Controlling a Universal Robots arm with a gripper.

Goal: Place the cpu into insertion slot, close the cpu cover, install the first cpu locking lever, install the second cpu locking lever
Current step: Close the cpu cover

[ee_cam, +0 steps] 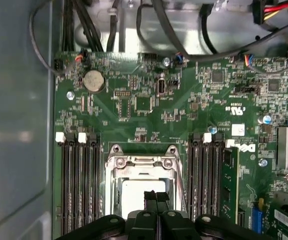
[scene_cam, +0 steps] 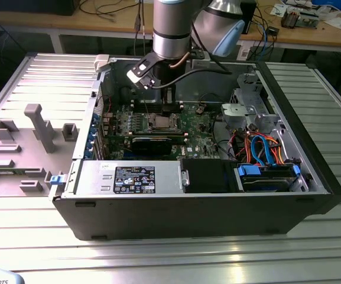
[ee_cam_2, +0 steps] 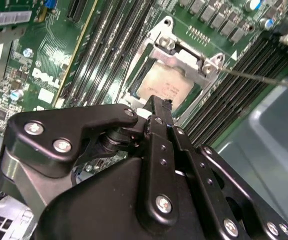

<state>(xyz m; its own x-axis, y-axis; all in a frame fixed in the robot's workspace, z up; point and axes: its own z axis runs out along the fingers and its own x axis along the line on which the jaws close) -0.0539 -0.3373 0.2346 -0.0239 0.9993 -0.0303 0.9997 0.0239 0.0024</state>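
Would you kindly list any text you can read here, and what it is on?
Label on the silver box: print too small to read.
Board: white markings, mostly too small to read.
Cpu top: engraving blurred.
Only the board's DELL logo can be quoted with confidence.

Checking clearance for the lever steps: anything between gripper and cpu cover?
Nothing visible. The shut gripper is directly over the cover, with the cpu showing through its window. In the second wrist view a thin lever rod runs off from one cover corner, clear of the gripper.
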